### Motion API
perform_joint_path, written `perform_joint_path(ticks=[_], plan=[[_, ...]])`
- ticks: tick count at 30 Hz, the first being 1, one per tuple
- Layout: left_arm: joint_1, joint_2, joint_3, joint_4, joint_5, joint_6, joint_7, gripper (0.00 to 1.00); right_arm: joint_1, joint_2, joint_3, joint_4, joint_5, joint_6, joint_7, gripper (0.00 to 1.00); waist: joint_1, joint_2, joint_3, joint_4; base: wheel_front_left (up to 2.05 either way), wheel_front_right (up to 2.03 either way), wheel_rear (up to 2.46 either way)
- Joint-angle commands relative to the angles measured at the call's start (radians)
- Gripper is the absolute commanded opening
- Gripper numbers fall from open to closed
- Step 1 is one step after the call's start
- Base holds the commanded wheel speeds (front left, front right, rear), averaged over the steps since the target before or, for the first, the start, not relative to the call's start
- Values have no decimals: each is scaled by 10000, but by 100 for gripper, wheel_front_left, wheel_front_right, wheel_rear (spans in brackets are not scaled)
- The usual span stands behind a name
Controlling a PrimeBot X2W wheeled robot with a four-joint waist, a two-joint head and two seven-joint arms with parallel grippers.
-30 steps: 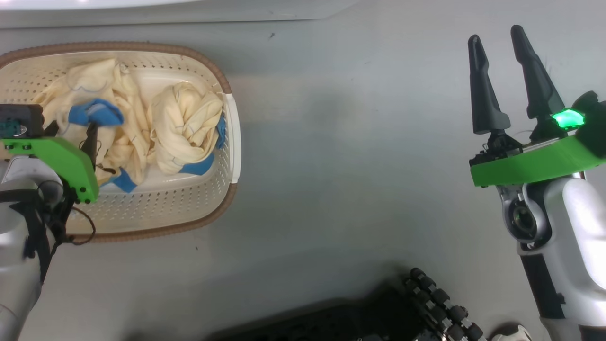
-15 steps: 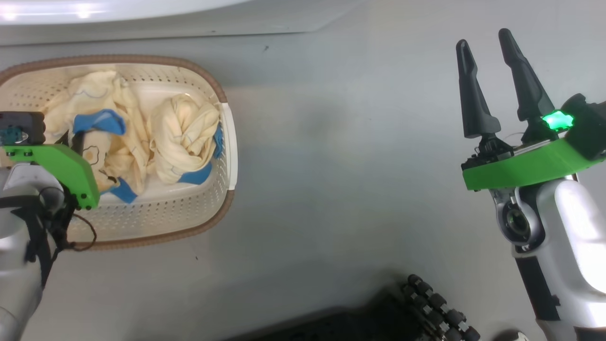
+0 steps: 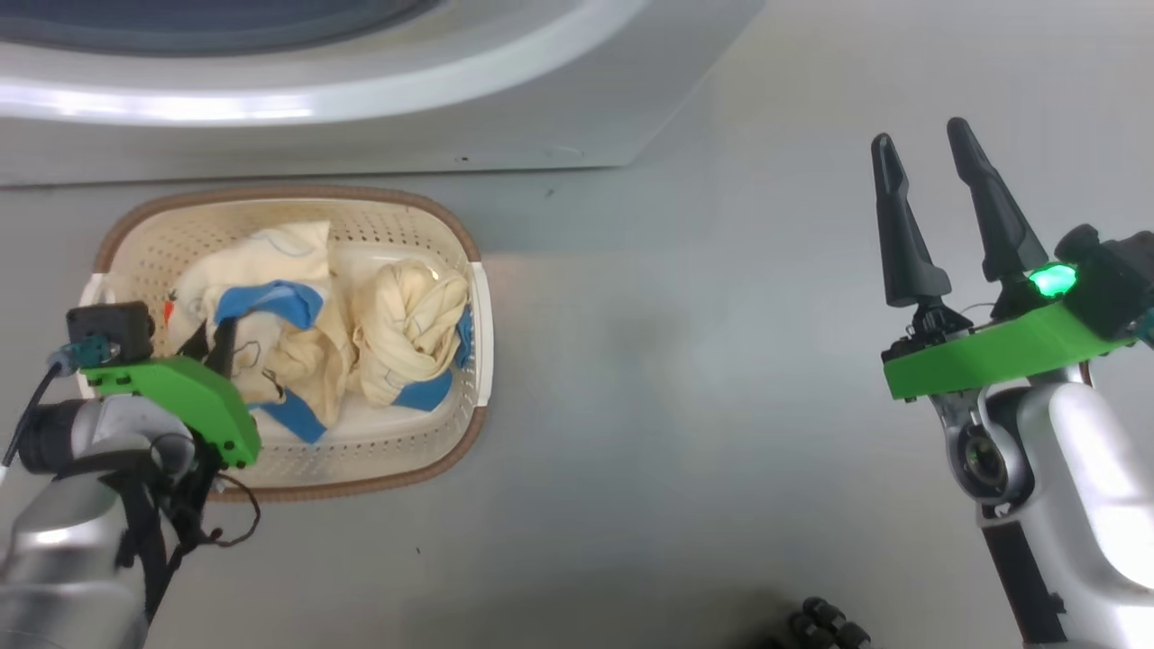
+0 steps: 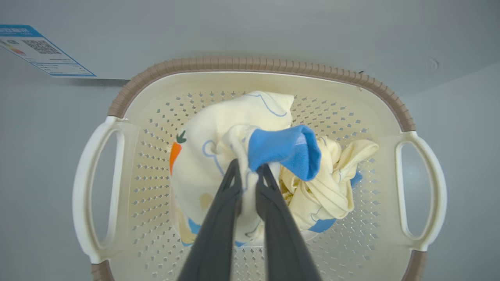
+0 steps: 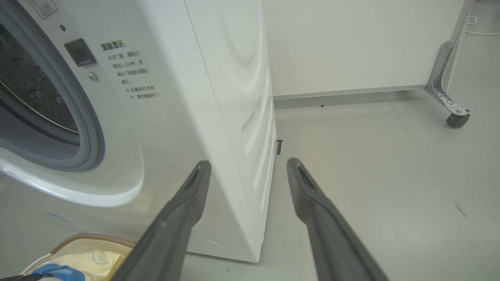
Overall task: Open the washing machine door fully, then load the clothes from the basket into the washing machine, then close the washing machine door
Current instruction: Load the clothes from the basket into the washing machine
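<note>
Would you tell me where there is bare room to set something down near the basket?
The widest bare floor lies between the basket and the right claw. Only a narrow strip separates basket from washing machine. The basket is crowded with clothes and the left claw.

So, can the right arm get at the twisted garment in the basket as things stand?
Probably yes. The twisted garment lies uncovered at the basket's right end, the side facing the open right tool; the left tool pinches the other garment beside it.
</note>
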Motion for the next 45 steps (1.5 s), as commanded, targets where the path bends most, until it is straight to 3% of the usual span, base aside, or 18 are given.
perform_joint_path(ticks=[1, 10, 21, 32, 45], plan=[[117, 372, 390, -200, -62, 6, -138, 0, 281, -157, 64, -230, 79, 16, -65, 100, 0, -1, -489, 245, 0, 0, 0], [1068, 535, 2608, -1797, 1469, 6, -145, 0, 747, -319, -86, -51, 190, 16, -65, 100, 0, -1, -1659, 530, 0, 0, 0], [2971, 114, 5731, -4459, 4188, 6, -146, 0, 1348, -436, -335, 161, 287, 16, -65, 100, 0, -1, -2822, 761, 0, 0, 0], [4648, -434, 7747, -7208, 5728, 6, -146, 0, 1809, -432, -643, 219, 323, 16, -65, 100, 0, -1, -3522, 893, 0, 0, 0], [6707, -978, 8997, -9936, 6791, 6, -147, 0, 2431, -532, -956, 192, 361, 16, -65, 100, 0, -1, -4128, 961, 0, 0, 0]])
